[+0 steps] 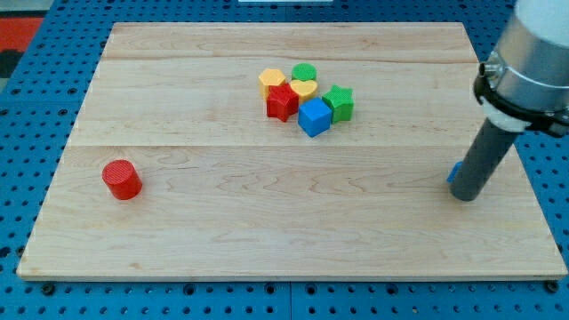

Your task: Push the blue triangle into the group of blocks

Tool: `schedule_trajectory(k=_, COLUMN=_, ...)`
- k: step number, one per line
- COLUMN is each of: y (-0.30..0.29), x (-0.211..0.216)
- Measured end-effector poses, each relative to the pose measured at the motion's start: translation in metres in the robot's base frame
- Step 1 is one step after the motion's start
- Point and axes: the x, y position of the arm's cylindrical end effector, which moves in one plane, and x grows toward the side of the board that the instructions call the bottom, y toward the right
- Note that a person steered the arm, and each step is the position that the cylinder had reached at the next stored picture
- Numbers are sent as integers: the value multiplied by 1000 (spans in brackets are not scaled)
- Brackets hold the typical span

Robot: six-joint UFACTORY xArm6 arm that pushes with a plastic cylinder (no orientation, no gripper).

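My tip (464,196) rests on the board at the view's right. The blue triangle (452,172) is almost wholly hidden behind the rod; only a thin blue sliver shows at the rod's left edge, touching it. The group of blocks lies near the view's top centre, far to the left of my tip: an orange block (272,80), a green cylinder (304,72), a yellow heart (304,88), a red star (282,102), a blue cube (314,116) and a green star (339,102), all packed close together.
A red cylinder (121,179) stands alone at the view's left. The wooden board (267,222) sits on a blue pegboard, whose right edge runs close to my tip.
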Motion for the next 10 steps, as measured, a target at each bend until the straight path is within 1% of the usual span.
schedule_trajectory(k=1, y=11, x=16)
schedule_trajectory(k=2, y=37, x=-6)
schedule_trajectory(k=3, y=27, x=-47)
schedule_trajectory(k=4, y=-1, x=-71)
schedule_trajectory(k=5, y=32, x=-38)
schedule_trajectory(k=7, y=-75, x=-73)
schedule_trajectory(k=9, y=-77, x=-125)
schedule_trajectory(k=10, y=-72, x=-140)
